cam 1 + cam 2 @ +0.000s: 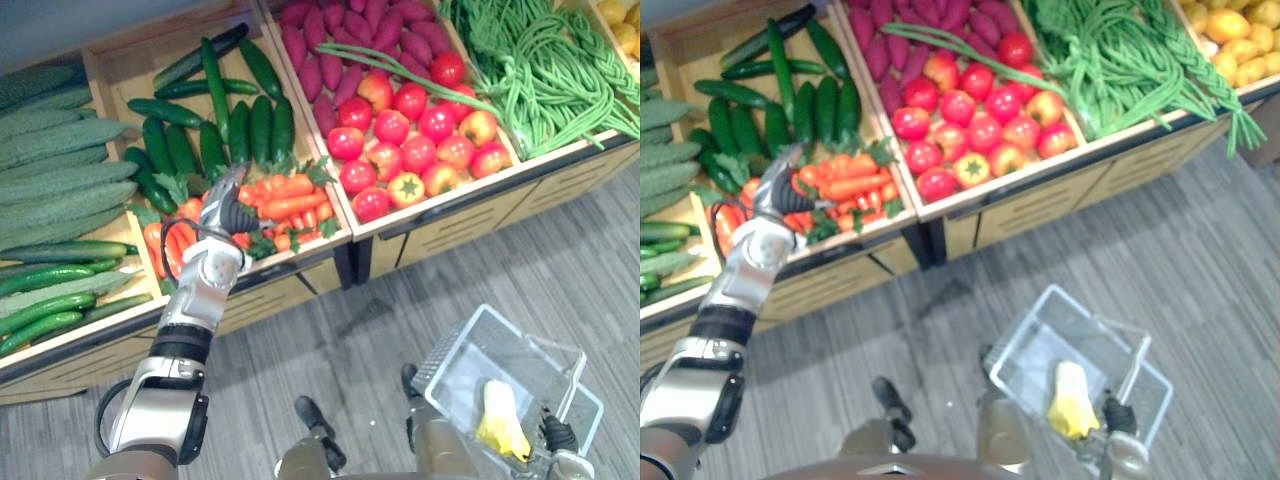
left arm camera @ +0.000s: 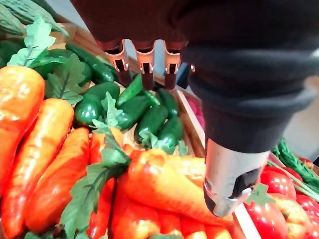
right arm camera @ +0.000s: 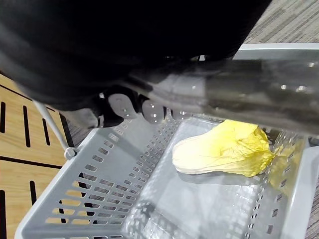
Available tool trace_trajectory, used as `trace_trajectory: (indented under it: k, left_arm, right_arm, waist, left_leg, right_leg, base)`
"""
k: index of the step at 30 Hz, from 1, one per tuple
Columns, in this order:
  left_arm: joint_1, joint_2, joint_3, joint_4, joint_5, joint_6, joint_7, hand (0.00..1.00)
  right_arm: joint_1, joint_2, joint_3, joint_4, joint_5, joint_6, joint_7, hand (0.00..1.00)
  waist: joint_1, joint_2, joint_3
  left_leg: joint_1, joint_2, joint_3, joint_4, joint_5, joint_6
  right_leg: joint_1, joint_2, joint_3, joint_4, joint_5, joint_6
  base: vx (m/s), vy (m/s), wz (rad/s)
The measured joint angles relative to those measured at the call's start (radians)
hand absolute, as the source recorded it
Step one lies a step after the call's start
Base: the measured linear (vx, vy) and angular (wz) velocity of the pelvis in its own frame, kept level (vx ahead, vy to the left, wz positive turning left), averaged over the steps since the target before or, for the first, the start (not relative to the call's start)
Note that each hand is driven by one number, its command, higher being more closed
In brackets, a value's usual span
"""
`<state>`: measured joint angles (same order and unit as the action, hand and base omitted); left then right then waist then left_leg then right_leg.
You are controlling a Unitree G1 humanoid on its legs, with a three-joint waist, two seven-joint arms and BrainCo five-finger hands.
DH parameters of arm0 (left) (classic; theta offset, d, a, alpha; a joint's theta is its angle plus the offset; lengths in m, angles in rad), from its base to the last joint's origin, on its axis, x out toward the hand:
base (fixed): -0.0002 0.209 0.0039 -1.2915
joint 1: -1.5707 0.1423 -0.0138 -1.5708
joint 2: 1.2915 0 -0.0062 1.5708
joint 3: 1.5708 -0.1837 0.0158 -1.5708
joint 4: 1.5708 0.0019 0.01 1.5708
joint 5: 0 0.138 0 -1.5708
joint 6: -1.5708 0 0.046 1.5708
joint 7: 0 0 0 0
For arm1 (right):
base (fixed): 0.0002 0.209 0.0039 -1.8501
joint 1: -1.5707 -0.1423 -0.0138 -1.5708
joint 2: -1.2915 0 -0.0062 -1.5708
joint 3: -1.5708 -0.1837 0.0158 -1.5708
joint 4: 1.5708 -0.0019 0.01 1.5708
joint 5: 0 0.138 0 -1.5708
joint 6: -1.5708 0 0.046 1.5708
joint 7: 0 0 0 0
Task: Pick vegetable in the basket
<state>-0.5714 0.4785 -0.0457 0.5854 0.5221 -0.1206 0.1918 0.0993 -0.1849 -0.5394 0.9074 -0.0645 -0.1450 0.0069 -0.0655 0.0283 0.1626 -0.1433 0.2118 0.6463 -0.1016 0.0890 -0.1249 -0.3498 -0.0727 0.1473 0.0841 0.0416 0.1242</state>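
Down at the robot's right side, the right hand [image 1: 558, 435] has its fingers wrapped round the handle [image 1: 572, 385] of the grey basket [image 1: 441, 366]. One pale yellow cabbage [image 3: 224, 149] is lying inside it. Further out at the stall, the left hand [image 1: 225, 210] sits over the carrots [image 1: 290, 200], fingers straight and spread, holding nothing. The dark cucumbers [image 1: 255, 125] are just behind the carrots in the same crate.
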Motion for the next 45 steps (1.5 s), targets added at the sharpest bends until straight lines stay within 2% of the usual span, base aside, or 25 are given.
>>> trace_trajectory:
  k: [3,11,14,29,36,42,43,45]
  left_arm:
    - [-0.025,0.002,-0.026,0.0,0.002,-0.001,-0.001,0.0]
    - [-0.035,0.008,-0.079,0.0,0.021,-0.002,-0.004,0.0]
    - [-0.048,0.042,-0.108,0.0,0.045,-0.002,-0.006,0.0]
    - [-0.132,0.047,-0.101,0.022,0.051,0.013,-0.004,0.0]
    - [-0.14,0.047,-0.093,0.048,0.111,0.025,-0.013,0.0]
    - [-0.14,0.047,-0.054,0.068,0.119,0.036,-0.023,0.0]
    - [-0.141,0.047,-0.05,0.068,0.119,0.036,-0.022,1.0]
    - [-0.142,0.047,-0.041,0.068,0.119,0.035,-0.013,1.0]
  right_arm:
    - [-0.006,-0.006,0.008,-0.011,0.0,-0.009,0.0,1.0]
    - [-0.021,-0.017,0.041,-0.03,0.0,-0.01,0.0,1.0]
    - [-0.023,-0.017,0.049,-0.037,0.0,-0.013,0.0,1.0]
    - [-0.046,-0.033,0.085,-0.046,0.005,-0.03,0.0,1.0]
    - [-0.06,-0.033,0.098,-0.05,0.027,-0.03,0.001,1.0]
    - [-0.062,-0.033,0.098,-0.066,0.028,-0.03,0.001,1.0]
    - [-0.063,-0.033,0.099,-0.067,0.028,-0.03,0.001,1.0]
    - [-0.07,-0.034,0.108,-0.069,0.034,-0.03,0.001,1.0]
  waist:
    - [0.015,0.0,0.005]
    - [0.014,0.002,0.013]
    - [0.014,0.003,0.016]
    - [0.009,0.009,0.043]
    - [0.01,0.012,0.049]
    - [0.01,0.013,0.072]
    - [0.01,0.013,0.072]
    - [0.009,0.012,0.072]
  left_leg:
    - [-0.038,0.001,0.001,0.0,0.004,-0.001]
    - [-0.054,0.006,0.013,0.0,0.013,0.002]
    - [-0.067,0.006,0.027,0.0,0.015,0.002]
    - [-0.085,0.004,0.052,0.003,0.019,0.002]
    - [-0.095,0.003,0.054,0.002,0.019,0.002]
    - [-0.096,0.003,0.062,0.0,0.019,0.002]
    - [-0.097,0.003,0.064,0.0,0.019,0.002]
    - [-0.102,0.003,0.07,0.0,0.02,0.002]
  right_leg:
    - [-0.039,0.001,0.0,0.001,0.01,-0.003]
    - [-0.062,0.007,0.006,0.001,0.013,-0.006]
    - [-0.081,0.009,0.014,0.001,0.016,-0.008]
    - [-0.105,0.011,0.03,-0.015,0.025,-0.008]
    - [-0.12,0.011,0.033,-0.012,0.027,-0.008]
    - [-0.125,0.013,0.042,-0.013,0.028,-0.008]
    - [-0.128,0.013,0.044,-0.013,0.028,-0.008]
    - [-0.136,0.015,0.05,-0.013,0.029,-0.009]
  base:
    - [0.0,0.0,0.0]
    - [0.02,-0.01,-0.03]
    - [0.01,-0.015,-0.09]
    - [0.02,-0.016,-0.04]
    - [0.01,-0.008,-0.01]
    - [0.0,-0.01,-0.03]
    - [0.01,-0.021,-0.07]
    - [0.01,-0.022,-0.08]
